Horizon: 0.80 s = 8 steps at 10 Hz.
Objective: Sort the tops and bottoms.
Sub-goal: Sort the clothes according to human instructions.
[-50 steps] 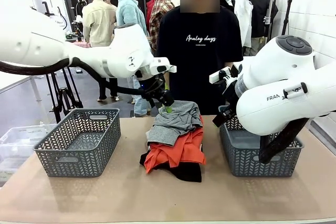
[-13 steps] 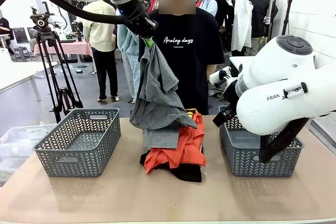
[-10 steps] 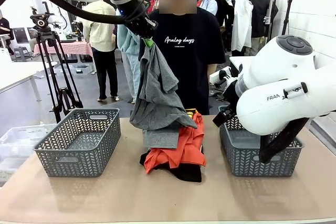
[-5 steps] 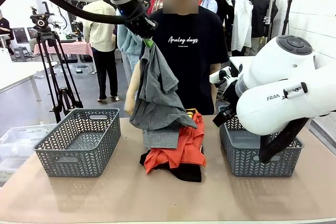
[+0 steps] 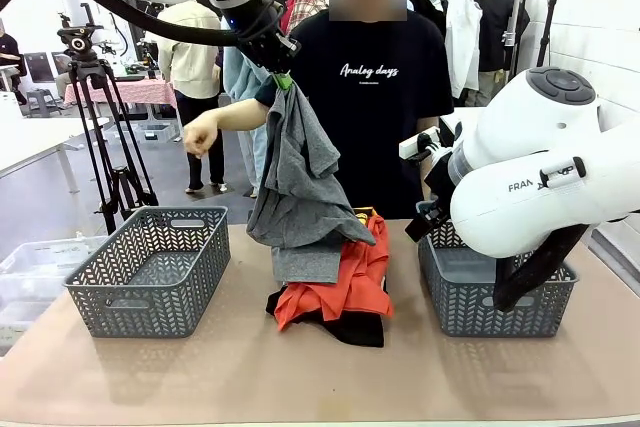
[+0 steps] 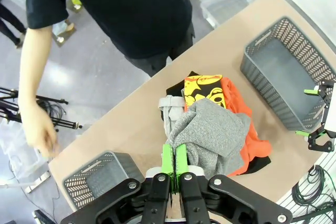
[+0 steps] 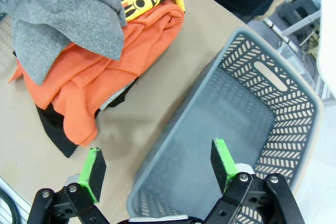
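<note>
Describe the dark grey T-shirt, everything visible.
The dark grey T-shirt looks like soft heathered knit, short-sleeved. The left tool, shut on a pinch of its fabric, holds it high above the table, so it hangs in long folds. Its lower end rests bunched on the pile, over the orange-red shirt.

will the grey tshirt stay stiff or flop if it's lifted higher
Likely floppy: the grey T-shirt hangs in loose folds from the left gripper, fingers shut on it. Its lower end lies on the orange shirt, so it may drag that along. Probably light: one small pinch holds it.
</note>
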Each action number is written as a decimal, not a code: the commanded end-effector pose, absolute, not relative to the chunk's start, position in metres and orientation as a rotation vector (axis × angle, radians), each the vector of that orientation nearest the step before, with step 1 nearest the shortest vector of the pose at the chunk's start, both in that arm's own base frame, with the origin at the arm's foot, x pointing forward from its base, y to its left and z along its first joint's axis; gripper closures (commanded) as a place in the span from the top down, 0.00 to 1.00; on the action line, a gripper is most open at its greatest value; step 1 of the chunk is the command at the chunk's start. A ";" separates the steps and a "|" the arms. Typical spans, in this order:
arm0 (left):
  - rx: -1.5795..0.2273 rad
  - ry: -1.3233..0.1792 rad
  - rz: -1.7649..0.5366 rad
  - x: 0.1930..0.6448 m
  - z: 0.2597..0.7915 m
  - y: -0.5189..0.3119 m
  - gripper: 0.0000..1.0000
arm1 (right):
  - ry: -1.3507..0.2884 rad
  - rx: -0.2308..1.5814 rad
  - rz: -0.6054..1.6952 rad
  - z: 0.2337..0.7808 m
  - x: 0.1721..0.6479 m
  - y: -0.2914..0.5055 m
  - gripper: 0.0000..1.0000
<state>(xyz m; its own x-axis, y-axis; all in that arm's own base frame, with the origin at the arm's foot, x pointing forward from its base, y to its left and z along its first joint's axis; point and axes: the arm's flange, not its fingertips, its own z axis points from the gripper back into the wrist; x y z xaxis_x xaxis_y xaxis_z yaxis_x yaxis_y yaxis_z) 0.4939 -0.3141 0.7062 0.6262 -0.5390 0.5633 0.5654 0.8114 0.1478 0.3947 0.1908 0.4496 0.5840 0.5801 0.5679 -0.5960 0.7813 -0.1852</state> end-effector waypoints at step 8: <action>-0.050 -0.629 -0.623 0.494 0.710 -0.314 0.00 | -0.659 0.029 0.684 0.449 0.395 0.190 1.00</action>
